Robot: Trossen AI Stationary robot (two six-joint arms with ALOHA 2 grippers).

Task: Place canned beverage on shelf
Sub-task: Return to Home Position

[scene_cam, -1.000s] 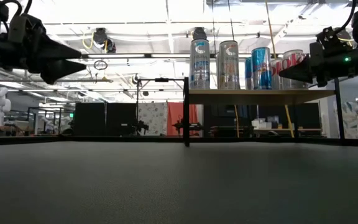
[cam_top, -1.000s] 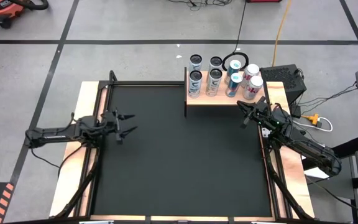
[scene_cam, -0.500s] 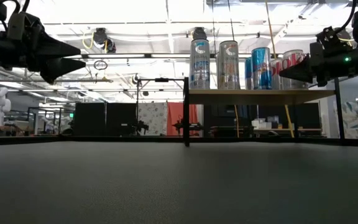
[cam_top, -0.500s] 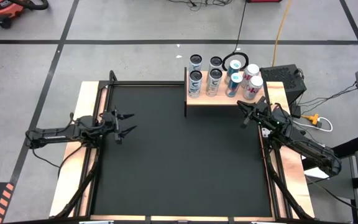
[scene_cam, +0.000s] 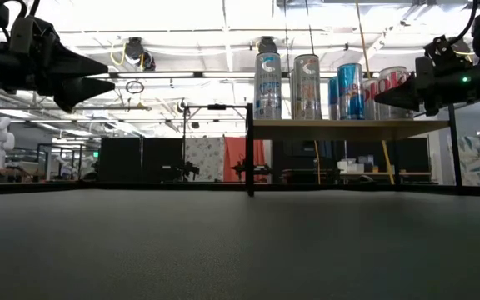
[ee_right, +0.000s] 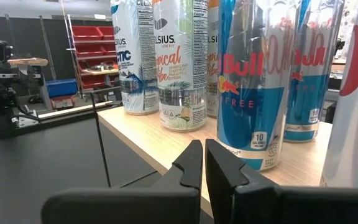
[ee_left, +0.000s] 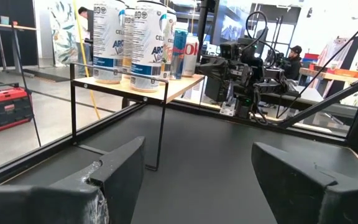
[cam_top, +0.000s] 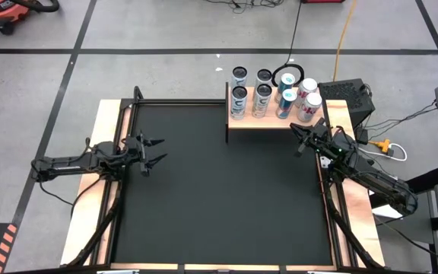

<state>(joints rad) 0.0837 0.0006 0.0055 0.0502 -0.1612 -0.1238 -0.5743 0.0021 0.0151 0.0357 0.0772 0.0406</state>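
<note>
Facing right fingers [ee_right: 190,165]: cans [ee_right: 180,68] on shelf [ee_right: 146,134]

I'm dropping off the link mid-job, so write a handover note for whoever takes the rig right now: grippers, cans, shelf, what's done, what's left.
Left gripper: open, empty, over the left side of the black mat.
Right gripper: shut, empty, just in front of the shelf, close to the front cans.
Cans: eight stand upright on the shelf in two rows of four, like behind like.
Done: every can in view is shelved.
Left: bring both arms home. Back the right one off carefully; it could clip the front row.
</note>
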